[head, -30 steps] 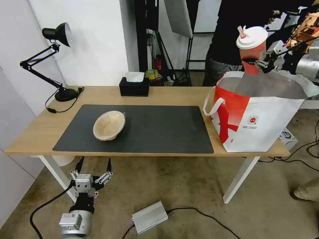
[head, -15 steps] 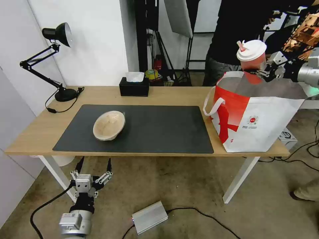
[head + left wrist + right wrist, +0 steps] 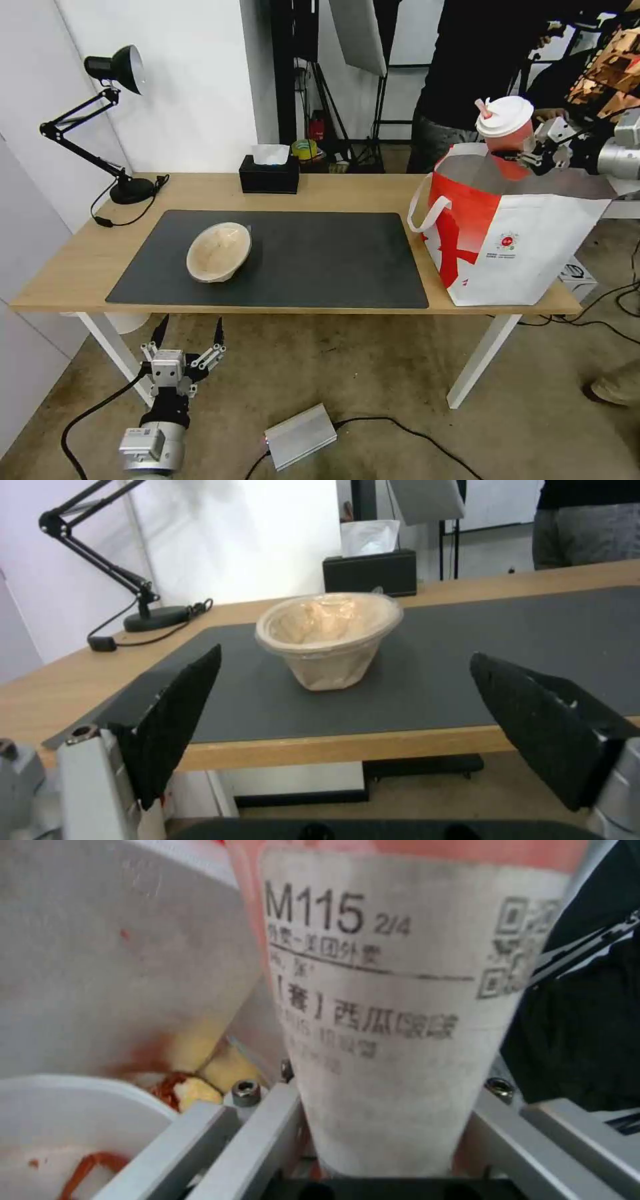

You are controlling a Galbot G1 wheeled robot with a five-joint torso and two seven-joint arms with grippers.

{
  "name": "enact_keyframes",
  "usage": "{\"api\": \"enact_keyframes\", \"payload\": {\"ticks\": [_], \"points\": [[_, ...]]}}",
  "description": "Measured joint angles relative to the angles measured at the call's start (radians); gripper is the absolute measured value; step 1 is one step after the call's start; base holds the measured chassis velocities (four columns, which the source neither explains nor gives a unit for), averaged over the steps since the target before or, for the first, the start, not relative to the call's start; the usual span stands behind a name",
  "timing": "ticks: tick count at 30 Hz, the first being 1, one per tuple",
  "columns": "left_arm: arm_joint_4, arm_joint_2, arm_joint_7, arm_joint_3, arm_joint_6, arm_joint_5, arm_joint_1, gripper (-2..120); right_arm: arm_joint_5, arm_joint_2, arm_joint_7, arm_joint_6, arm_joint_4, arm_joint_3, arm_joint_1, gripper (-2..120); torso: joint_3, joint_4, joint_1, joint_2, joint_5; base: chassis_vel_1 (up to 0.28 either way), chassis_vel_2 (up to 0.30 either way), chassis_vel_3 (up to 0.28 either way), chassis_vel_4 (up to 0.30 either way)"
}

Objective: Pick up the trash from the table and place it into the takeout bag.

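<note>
Cup held over the bag mouth; one bowl left on the surface.

The white bowl, smeared with red scraps, is seen already inside the bag, which stands at the right end of the surface. The cup is clamped low on its body between the jaws of the right gripper, upright, its base just inside the bag's open top; it is not yet released. The labelled wall of the cup is seen pressed between the two jaw plates in the right wrist view. The pulp bowl lies tilted on the mat, toward its left part, untouched. The left gripper is held in front of the front edge, jaws spread wide and empty, the bowl well beyond them.
</note>
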Motion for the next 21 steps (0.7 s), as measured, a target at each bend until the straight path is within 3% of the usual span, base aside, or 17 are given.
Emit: {"api": "enact_keyframes", "payload": {"ticks": [21], "points": [[0.002,0.0,0.0,0.0,-0.002,0.0,0.001,100,-0.042,-0.004,-0.053,0.048,-0.057,0.013,-0.031,7,0.0,-0.0001,0.0,0.0,0.0001,0.0,0.0,0.0,0.0]]}}
